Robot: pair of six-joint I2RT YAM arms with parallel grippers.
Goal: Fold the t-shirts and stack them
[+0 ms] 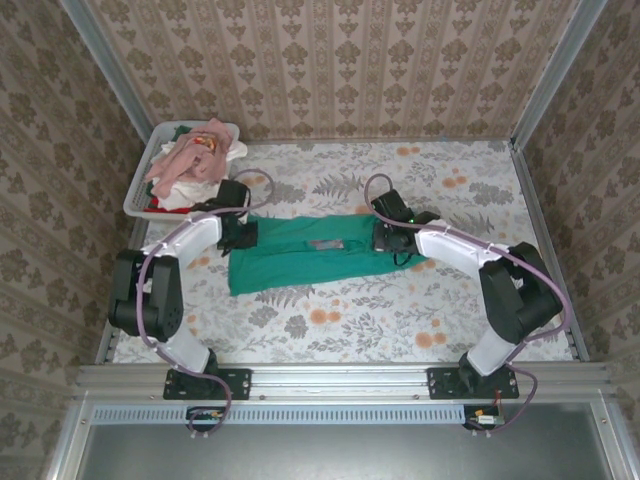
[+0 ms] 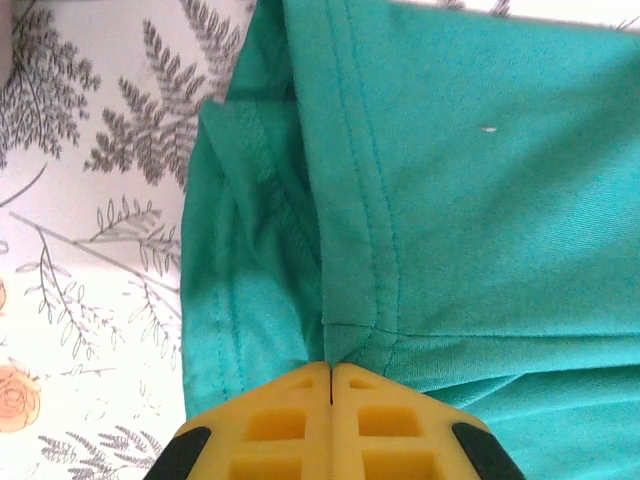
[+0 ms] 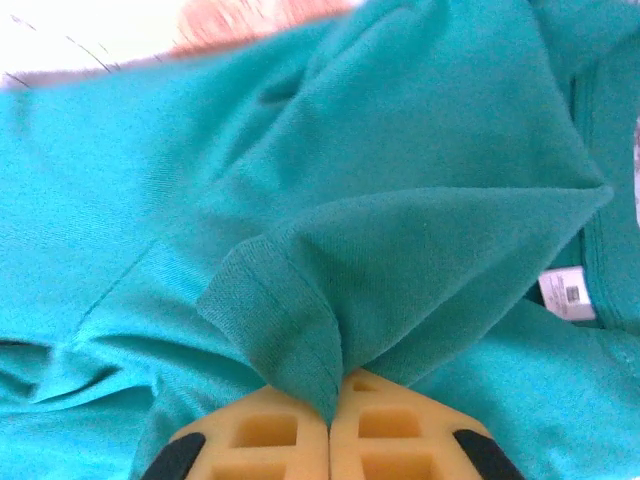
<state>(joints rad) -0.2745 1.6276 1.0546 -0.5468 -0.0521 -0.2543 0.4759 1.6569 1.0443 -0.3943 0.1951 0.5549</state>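
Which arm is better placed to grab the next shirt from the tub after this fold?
Left, probably. The white tub sits far left, just beyond the left gripper; the right gripper is across the teal-green t-shirt. Both are shut on it.

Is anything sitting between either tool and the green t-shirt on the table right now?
Nothing visible stands between them. The left tool is shut on a seamed corner of the green t-shirt, and the right tool is shut on a hemmed fold of it.
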